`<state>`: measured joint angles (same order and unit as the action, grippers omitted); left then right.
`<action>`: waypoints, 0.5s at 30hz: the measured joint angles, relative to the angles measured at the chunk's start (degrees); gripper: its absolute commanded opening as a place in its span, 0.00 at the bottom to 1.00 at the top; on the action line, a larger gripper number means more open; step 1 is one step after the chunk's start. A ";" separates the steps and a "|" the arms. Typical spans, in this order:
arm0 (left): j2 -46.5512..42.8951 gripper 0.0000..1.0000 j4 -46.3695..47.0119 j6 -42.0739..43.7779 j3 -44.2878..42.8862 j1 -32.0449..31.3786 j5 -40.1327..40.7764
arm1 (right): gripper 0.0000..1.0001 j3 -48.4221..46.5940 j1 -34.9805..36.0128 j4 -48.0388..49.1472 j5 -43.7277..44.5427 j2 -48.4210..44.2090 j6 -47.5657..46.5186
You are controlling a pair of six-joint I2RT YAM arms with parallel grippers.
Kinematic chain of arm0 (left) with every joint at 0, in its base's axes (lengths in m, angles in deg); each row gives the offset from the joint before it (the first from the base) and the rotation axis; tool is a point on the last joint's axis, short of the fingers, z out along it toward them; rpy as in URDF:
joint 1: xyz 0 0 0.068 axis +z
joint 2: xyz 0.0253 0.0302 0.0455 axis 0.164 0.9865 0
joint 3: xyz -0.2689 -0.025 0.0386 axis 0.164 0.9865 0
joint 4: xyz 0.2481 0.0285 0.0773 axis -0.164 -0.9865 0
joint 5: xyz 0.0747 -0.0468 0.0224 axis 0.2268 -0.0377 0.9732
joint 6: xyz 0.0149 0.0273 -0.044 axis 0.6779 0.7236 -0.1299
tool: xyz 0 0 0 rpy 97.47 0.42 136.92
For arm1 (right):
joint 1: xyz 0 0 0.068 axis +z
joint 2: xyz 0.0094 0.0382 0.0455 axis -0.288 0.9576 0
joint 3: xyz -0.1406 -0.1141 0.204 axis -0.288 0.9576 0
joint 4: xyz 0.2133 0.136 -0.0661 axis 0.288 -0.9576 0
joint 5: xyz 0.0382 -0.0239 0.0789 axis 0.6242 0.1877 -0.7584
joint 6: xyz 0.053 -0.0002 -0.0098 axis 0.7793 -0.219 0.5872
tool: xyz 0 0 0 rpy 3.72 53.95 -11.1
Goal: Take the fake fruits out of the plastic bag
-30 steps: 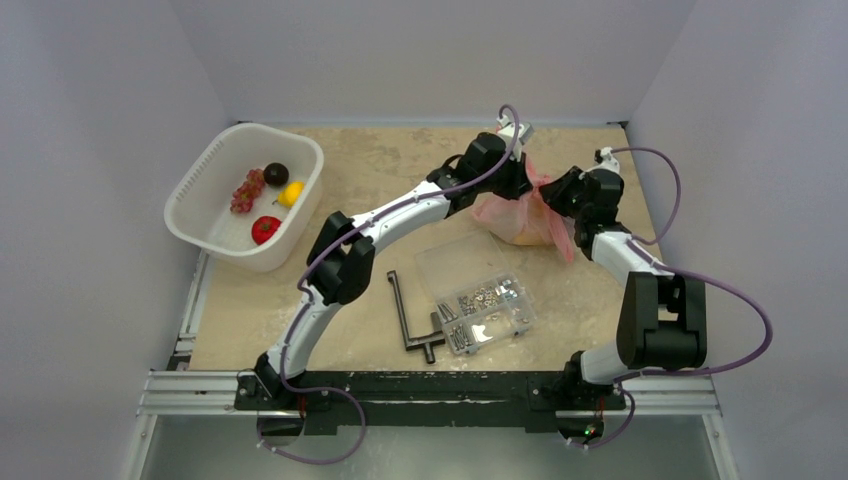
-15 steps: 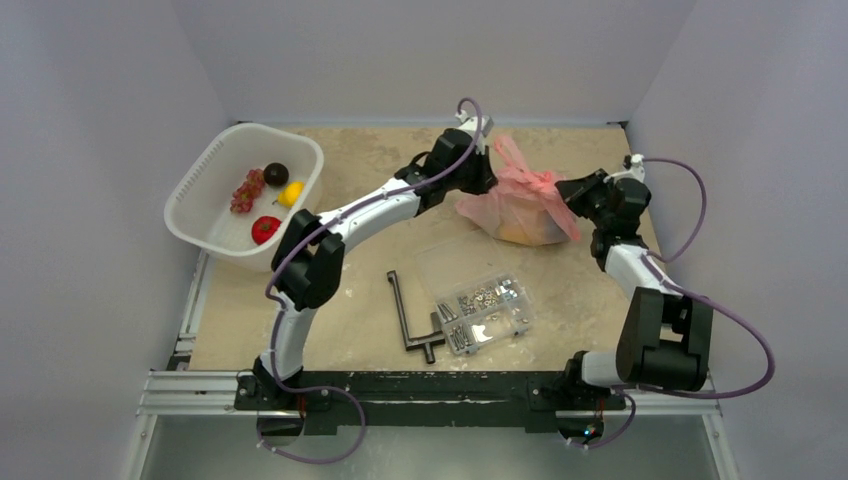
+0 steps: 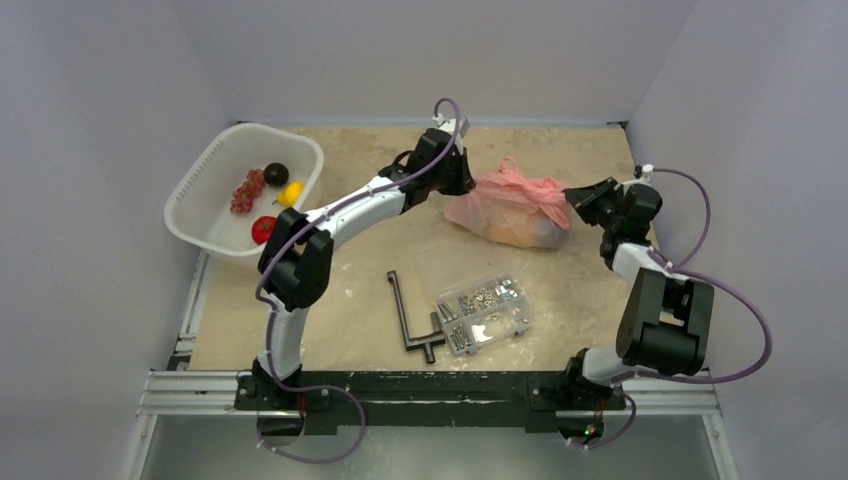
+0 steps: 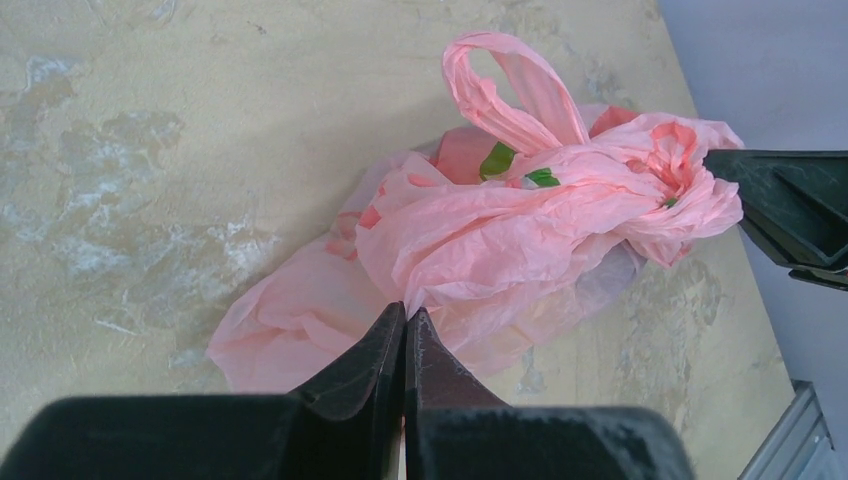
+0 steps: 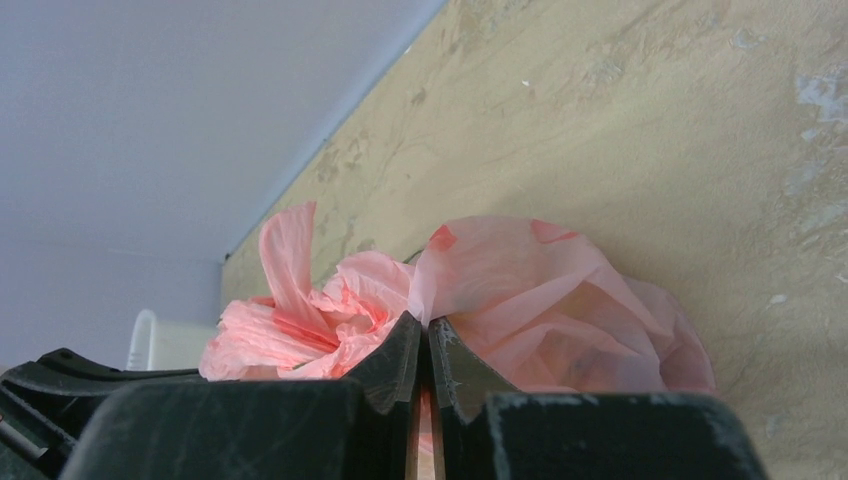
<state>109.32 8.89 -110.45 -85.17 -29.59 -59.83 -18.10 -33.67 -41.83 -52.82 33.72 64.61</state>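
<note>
We see the plastic bag (image 3: 510,205) lying on the far part of the table (image 3: 590,290), right of the middle, drawn out between the two arms. The left gripper (image 4: 405,318) is closed and pinches a fold of the pink film at the bag's left end. The right gripper (image 5: 422,328) is closed too, with pink film caught between its fingers near the knot. Some green print shows on the bag, too crumpled for us to read. Four fake fruits (image 3: 264,229) lie in the white basket (image 3: 195,190) at the far left. Nearer the front stands a clear box (image 3: 455,262) with screws (image 3: 480,298), beside a black tool (image 3: 410,322).
</note>
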 measured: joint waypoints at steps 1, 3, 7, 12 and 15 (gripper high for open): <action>0.00 0.09 -0.96 0.00 -0.22 -0.02 -0.04 | 0.10 -0.42 0.31 -1.33 0.52 -0.31 -0.83; 0.00 0.23 -3.37 0.11 -1.07 -0.15 0.00 | 0.21 -1.38 1.05 -3.45 1.25 -0.52 -2.38; 0.00 0.82 -7.45 1.68 -3.85 -0.87 0.63 | 0.35 -3.78 3.21 -8.20 4.33 -1.49 -5.88; 0.17 1.00 -14.58 7.28 -10.51 -3.91 3.87 | 0.61 -6.82 6.49 -15.93 10.69 -4.52 -11.08; 1.25 1.00 -17.27 11.80 -15.15 -5.66 5.95 | 0.71 -7.72 8.17 -20.33 14.21 -7.32 -13.66</action>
<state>110.57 -8.37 -98.64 -100.31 -35.25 -53.89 -25.82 -25.49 -62.16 -38.62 26.40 50.95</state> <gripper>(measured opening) 0.998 0.628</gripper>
